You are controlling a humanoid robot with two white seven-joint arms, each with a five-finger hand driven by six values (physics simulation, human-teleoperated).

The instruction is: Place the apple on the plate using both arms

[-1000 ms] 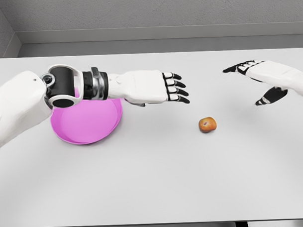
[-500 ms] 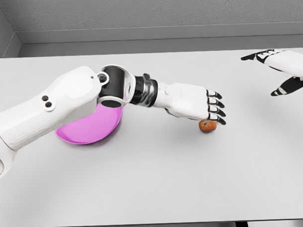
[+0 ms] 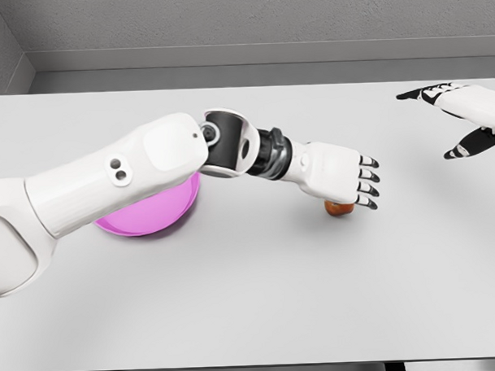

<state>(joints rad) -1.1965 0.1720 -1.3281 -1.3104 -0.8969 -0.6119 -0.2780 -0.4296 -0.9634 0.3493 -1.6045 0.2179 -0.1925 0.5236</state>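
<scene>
The apple (image 3: 338,207) is small and reddish-orange, and only its lower part shows, the top being covered from the camera's side. It sits on the table right of the middle. The plate (image 3: 151,213) is a round, shallow dish of bright magenta pink, lying flat on the table left of the middle and well apart from the apple, with its upper left portion hidden.

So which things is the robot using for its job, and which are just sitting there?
For the job:
- apple, mostly hidden under the left hand
- pink plate

Just there:
- right hand, open, far right
- white table
- grey wall
</scene>
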